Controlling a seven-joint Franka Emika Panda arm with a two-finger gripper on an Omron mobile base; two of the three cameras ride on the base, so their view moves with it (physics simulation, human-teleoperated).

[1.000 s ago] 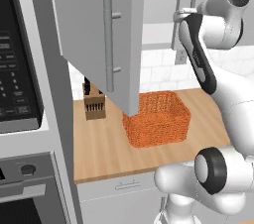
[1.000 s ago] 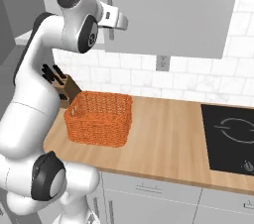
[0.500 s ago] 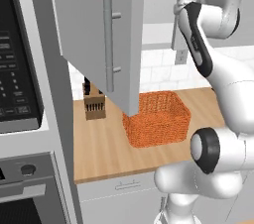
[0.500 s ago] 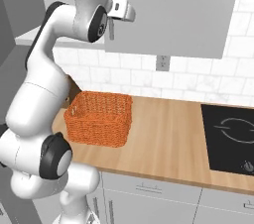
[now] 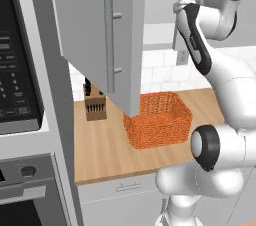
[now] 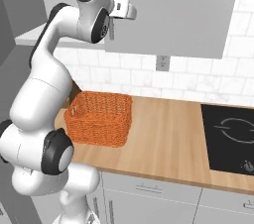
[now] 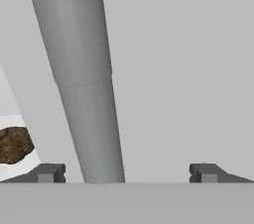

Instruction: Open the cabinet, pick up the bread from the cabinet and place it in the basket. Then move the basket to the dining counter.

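Bread [image 7: 15, 144], brown and lumpy, lies on the white shelf [image 7: 12, 168] inside the cabinet [image 5: 100, 35], glimpsed past the edge of its right door [image 6: 173, 10]. That door's handle [image 7: 82, 74] stands between the spread fingers of the gripper [image 7: 126, 172], seemingly untouched. The left door hangs open over the tabletop [image 5: 105, 155], where the basket [image 5: 160, 120] sits near a knife block [image 5: 95, 107]
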